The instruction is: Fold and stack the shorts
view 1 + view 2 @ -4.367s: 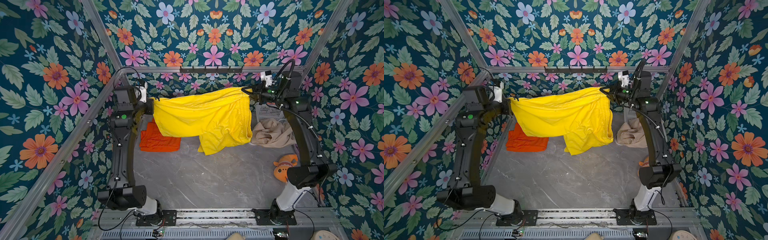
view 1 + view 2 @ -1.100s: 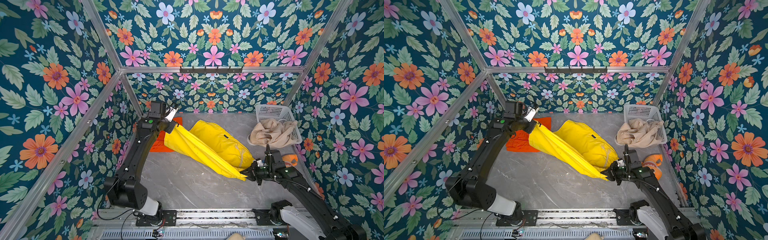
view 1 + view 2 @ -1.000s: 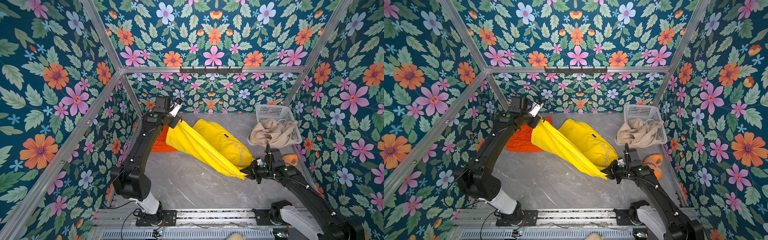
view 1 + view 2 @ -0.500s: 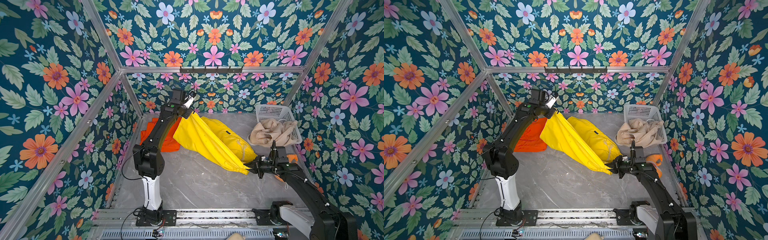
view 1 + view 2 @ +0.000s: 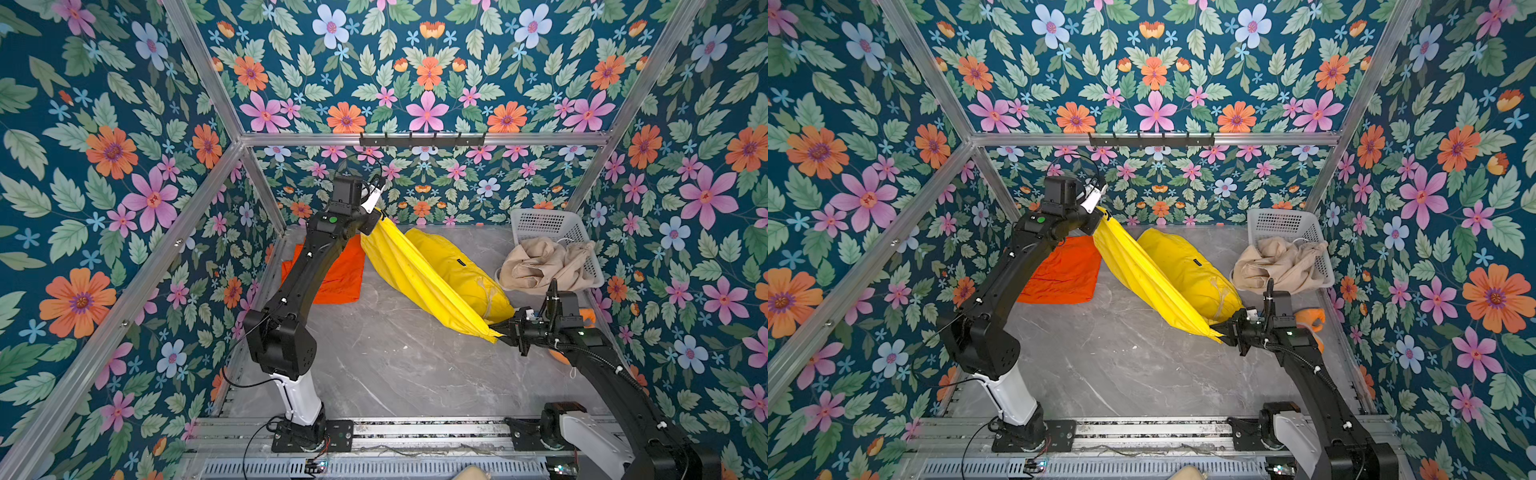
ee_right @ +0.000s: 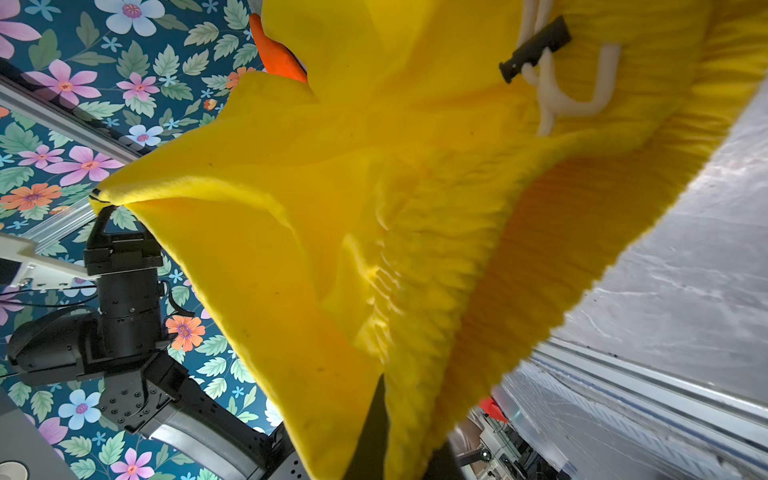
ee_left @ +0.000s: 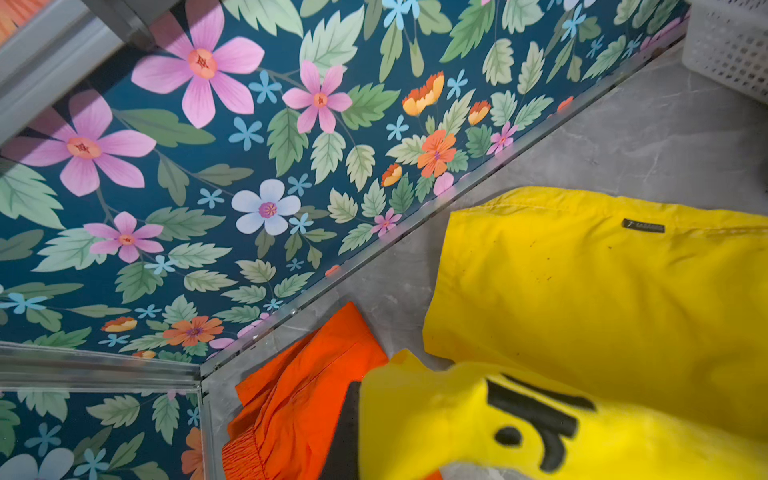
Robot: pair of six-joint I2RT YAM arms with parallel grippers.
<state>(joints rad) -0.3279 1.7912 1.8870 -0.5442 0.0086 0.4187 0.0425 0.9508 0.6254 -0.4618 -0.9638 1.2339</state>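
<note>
The yellow shorts (image 5: 436,274) are stretched like a slide between my two arms. The high end is at the back on the left, and the low end is near the front on the right. The rest of them sits in a puffy lump on the tabletop (image 5: 395,374) behind the slide. The orange shorts (image 5: 332,270) lie flat at the back left, just beside the yellow ones. The beige shorts (image 5: 540,266) are bunched up in the white basket (image 5: 536,220) at the back right.

I think I am in the middle of laying the yellow pair down for a fold. To do it well, I should keep the cloth tight so it does not wrinkle. I should bring the high end down slowly until both ends are level. I want it to land on the bare gray part, not crooked over the orange pair. The white string should not flop out, and I should only let go once the cloth lies flat.

The left fingers (image 7: 348,432) are squeezed tight on a pinch of yellow cloth near a black mark. The right fingers (image 5: 508,330) are squeezed tight too, on the stretchy waist end by the white string. Neither pair touches anything else.
</note>
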